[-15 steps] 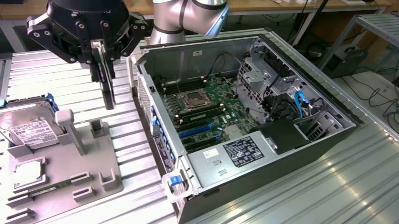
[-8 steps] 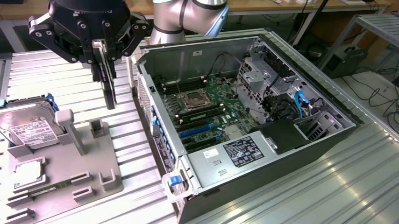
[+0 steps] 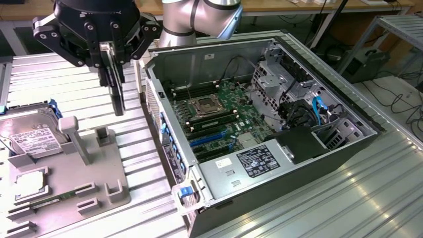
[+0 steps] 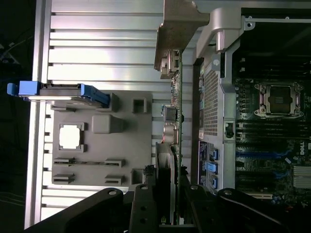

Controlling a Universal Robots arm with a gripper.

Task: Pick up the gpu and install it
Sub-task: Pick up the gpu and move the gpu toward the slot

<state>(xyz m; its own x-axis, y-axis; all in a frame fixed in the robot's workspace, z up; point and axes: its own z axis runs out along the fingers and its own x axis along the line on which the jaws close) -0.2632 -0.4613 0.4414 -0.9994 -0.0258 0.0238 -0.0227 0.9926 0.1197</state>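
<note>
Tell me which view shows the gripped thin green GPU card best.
Wrist view: the gpu shows its green board edge, black cooler and pale metal bracket, clamped in the black gripper. Exterior view gives a dark edge-on slab hanging beside the open grey computer case.

Gpu (image 3: 118,96): thin flat card, dark face, seen edge-on. It hangs upright, off the surface, clamped at its upper end between the fingers of the gripper (image 3: 112,62). It is over the slatted table (image 3: 73,74), just beside the open computer case (image 3: 198,64). In the wrist view, a green board edge and a pale metal end bracket (image 4: 177,26).
</note>
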